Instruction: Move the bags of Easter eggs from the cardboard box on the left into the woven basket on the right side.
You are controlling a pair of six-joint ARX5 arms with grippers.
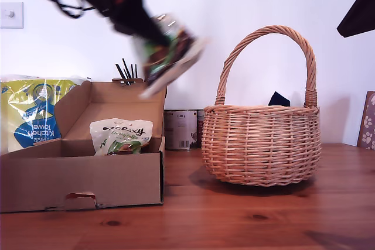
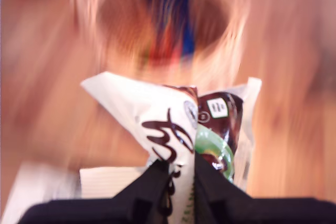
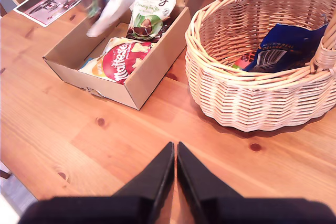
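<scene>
Pouch in transit: my first pincer (image 2: 176, 174) is clamped on a cream-and-green bag of Easter eggs (image 2: 178, 124), gripped at one end so the bag's long axis runs straight out ahead of the fingers, away from the wrist. In the exterior view the arm carries this bag (image 1: 170, 54) in the air above the rear corner of the cardboard box (image 1: 82, 185), tilted, and motion-blurred. The woven basket (image 1: 262, 144) lies ahead of and below the loaded pincer, its mouth showing blurred beyond the bag's far end (image 2: 163, 30); its arched handle (image 1: 266, 33) stands across the approach, so my guess is the bag has to pass beside the arch and then drop. My second pincer (image 3: 176, 169) is pressed narrow with nothing between its fingers, hovering low over bare counter (image 3: 131, 140), well apart from box and basket. The first arm is plainly nearer the basket mouth. Ahead of the second pincer, the box (image 3: 131, 85) holds another cream-and-green pouch (image 3: 149, 6) and a red-and-orange pouch (image 3: 123, 59); a dark blue pouch (image 3: 286, 48) lies in the basket (image 3: 236, 98).
</scene>
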